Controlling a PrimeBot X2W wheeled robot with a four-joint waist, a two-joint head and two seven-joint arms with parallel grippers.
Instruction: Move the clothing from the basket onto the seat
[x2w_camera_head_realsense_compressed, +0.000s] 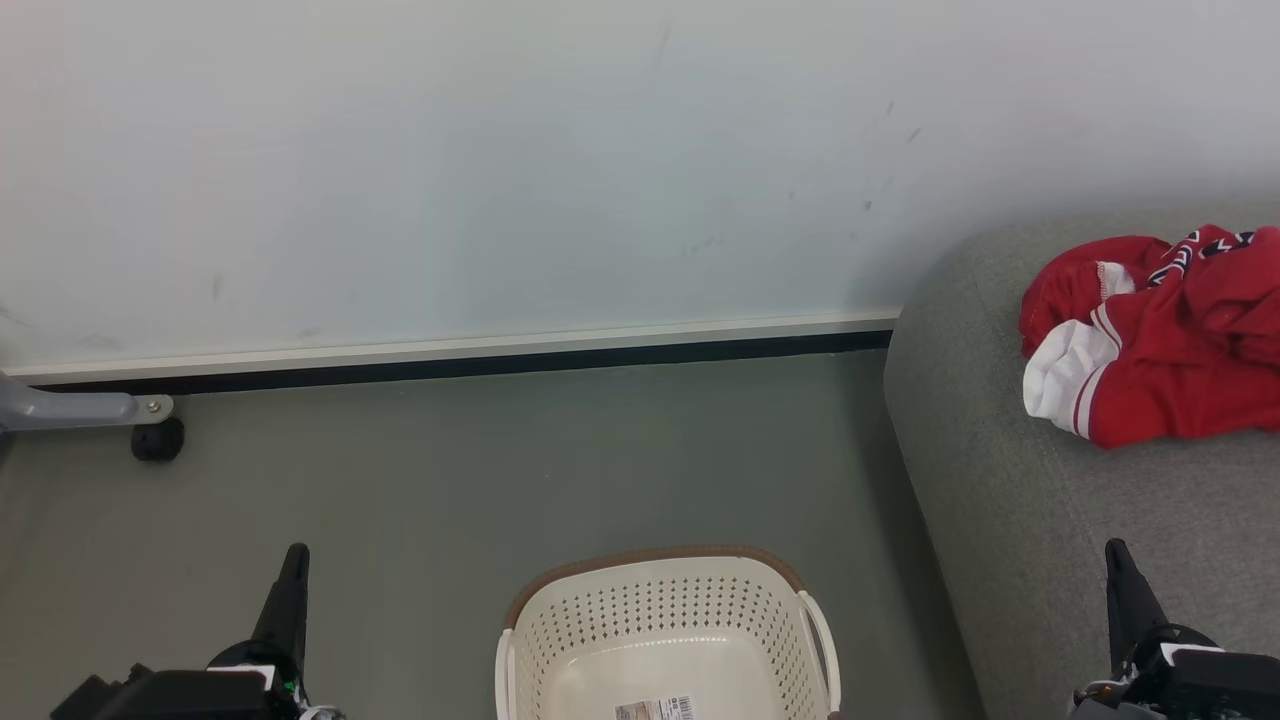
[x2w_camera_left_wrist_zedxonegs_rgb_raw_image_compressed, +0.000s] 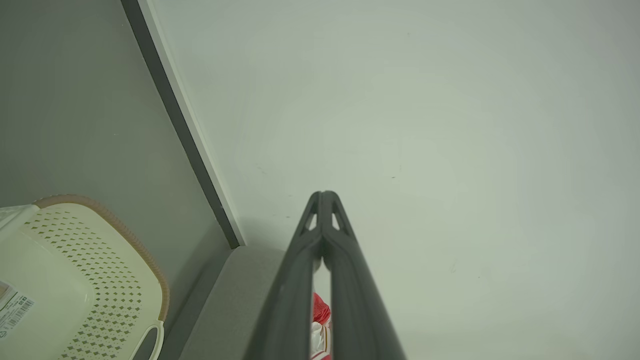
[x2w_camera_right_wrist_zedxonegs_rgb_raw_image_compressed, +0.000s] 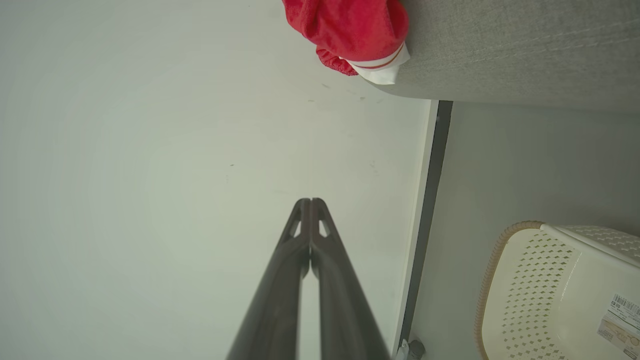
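Two garments' worth of red is about what we make of the clothing, though we cannot tell how many pieces are in the heap. It lies bunched on the seat at the right of the head view, with a white cuff-like band turned toward the seat's rounded end and a strip of navy patterned trim at the top. We see the basket standing on the grey floor, just beside the seat and well apart from the clothing. Its brown rim faces the wall, and its pale bottom is bare except for the paper label. Along the foot of the wall runs a pale baseboard above a dark strip. At the far left a grey metal leg rests on a black caster. Our left gripper rises from the lower left over the floor, and our right gripper rises from the lower right over the seat cushion. In the left wrist view the long dark fingers are pressed together at the tips and carry nothing, and a sliver of red and white fabric shows behind them. In the right wrist view the other pair of fingers is likewise clenched tip to tip and holds nothing. Both pairs point toward the wall.
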